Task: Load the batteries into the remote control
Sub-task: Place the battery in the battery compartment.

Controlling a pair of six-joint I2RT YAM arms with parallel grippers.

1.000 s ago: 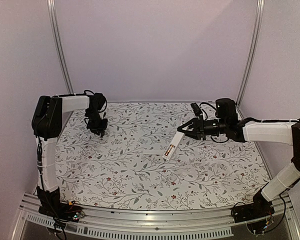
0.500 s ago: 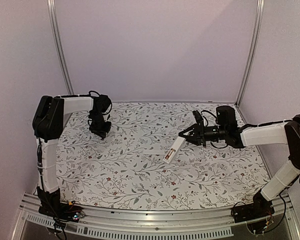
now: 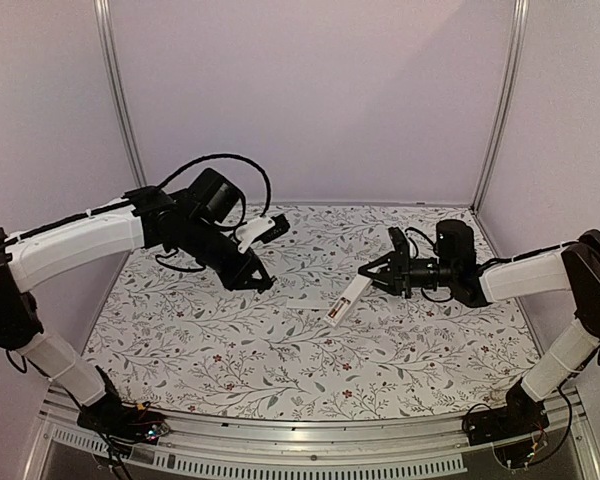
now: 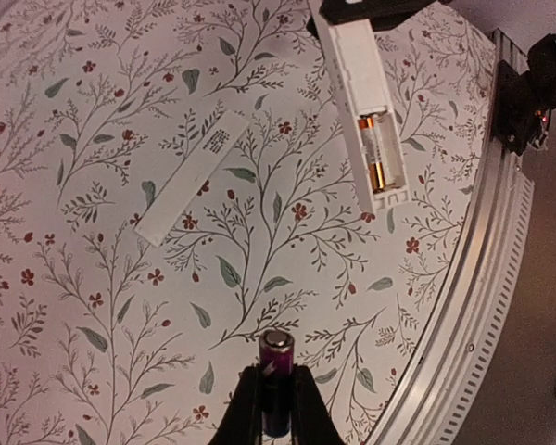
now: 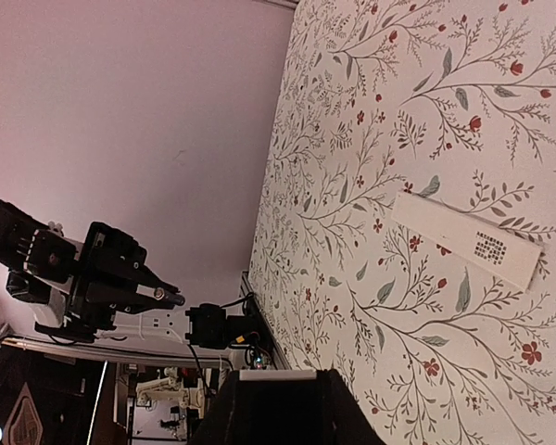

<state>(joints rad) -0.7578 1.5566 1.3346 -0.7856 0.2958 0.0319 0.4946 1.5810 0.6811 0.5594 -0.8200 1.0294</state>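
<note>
Jaws of the left gripper (image 4: 276, 382) are pinched narrow on a dark battery (image 4: 276, 348), which stands end-up between the fingers (image 4: 248, 399) above the table (image 4: 93, 306). Ahead of those jaws and off to their right, well apart, hangs the remote control (image 4: 350, 74) with its compartment open and facing the camera. A brass-toned battery (image 4: 378, 174) sits inside, near the free end. The right gripper (image 3: 378, 272) is clamped on the remote's other end and holds it slanting down toward the cloth. A flat white cover (image 4: 193, 176) lies on the table beside the remote, apart from both grippers.
</note>
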